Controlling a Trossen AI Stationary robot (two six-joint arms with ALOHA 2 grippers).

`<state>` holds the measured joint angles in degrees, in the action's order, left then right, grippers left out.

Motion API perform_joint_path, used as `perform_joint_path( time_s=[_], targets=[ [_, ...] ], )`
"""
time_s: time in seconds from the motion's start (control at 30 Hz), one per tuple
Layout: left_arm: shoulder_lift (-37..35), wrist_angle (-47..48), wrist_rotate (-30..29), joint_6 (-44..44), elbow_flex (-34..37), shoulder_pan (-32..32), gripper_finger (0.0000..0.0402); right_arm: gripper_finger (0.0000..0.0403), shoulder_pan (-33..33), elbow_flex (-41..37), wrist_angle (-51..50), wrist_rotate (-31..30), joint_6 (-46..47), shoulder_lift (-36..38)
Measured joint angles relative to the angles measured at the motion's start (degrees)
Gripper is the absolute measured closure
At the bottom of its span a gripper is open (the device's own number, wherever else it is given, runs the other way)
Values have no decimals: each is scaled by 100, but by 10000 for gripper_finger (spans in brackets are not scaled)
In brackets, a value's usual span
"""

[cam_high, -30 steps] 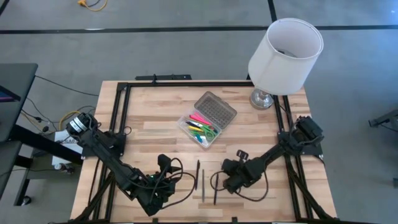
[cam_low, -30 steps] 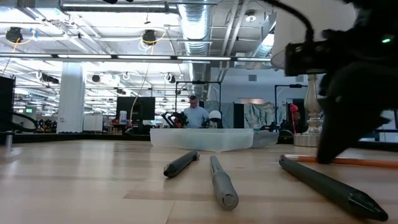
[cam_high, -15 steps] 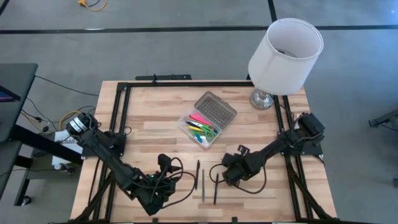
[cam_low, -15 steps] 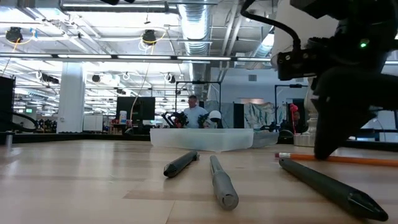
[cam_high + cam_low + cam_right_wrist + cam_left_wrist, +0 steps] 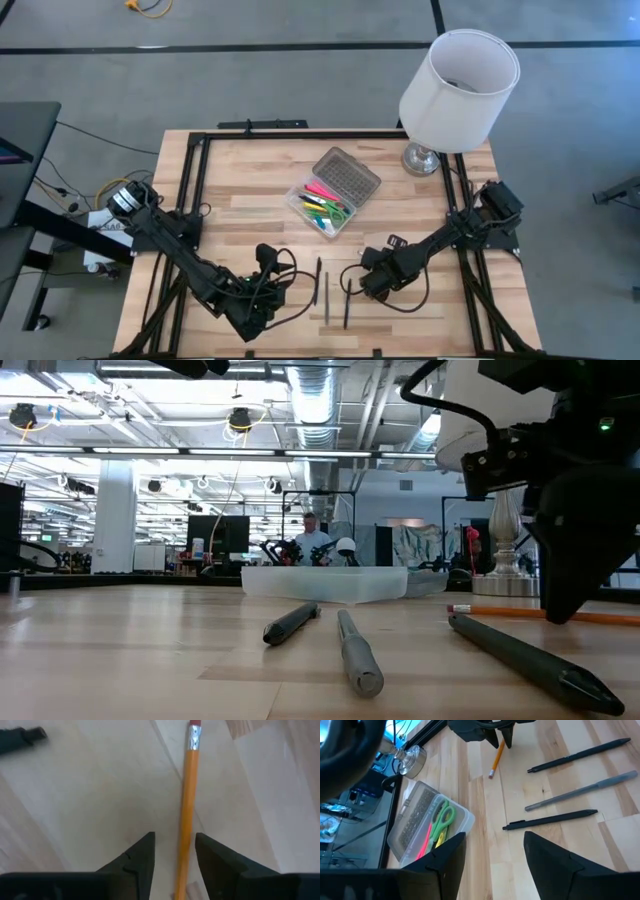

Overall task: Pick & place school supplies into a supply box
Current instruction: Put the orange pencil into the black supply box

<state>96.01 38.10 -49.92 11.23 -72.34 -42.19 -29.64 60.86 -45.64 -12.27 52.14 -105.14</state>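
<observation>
An orange pencil lies flat on the table, eraser end toward the left; it also shows in the low view. My right gripper points down over it, open, one finger on each side of the shaft and not closed on it. Two black pens and a grey one lie nearby. The clear supply box holds green scissors and markers, its lid swung open. My left gripper hovers open at the near left.
A white lamp stands at the table's far right corner, its base beside the box. Black rails frame the table. Cables loop near both grippers. Bare wood lies between the pens and the box.
My right gripper has tipped more steeply downward. In the low view its fingertips have shifted along the pencil toward the table's right, away from the eraser end. The pencil stays flat on the table.
</observation>
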Motion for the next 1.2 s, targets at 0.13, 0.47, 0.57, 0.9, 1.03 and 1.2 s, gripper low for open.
perform_joint_path(
  time_s=[0.13, 0.47, 0.57, 0.9, 1.03, 1.2],
  targets=[
    [0, -1, 3, 1, 0, 2, 206, 276, 68, 4, -124, 47, 2, 2],
    [2, 1, 6, -27, 0, 44, 206, 280, 106, 4, -260, 85, -4, 2],
    [2, 1, 6, -32, 0, 84, 206, 280, 194, 9, -277, 322, -7, 9],
    [2, -1, 108, 6, 0, 120, 206, 323, 418, 2, -110, 515, -401, 15],
    [2, -1, 293, 25, 0, 118, 206, 355, 428, 2, -60, 548, -465, 13],
    [2, 8, 307, 49, 50, 118, 206, 394, 428, 2, -36, 517, -598, 13]
  ],
)
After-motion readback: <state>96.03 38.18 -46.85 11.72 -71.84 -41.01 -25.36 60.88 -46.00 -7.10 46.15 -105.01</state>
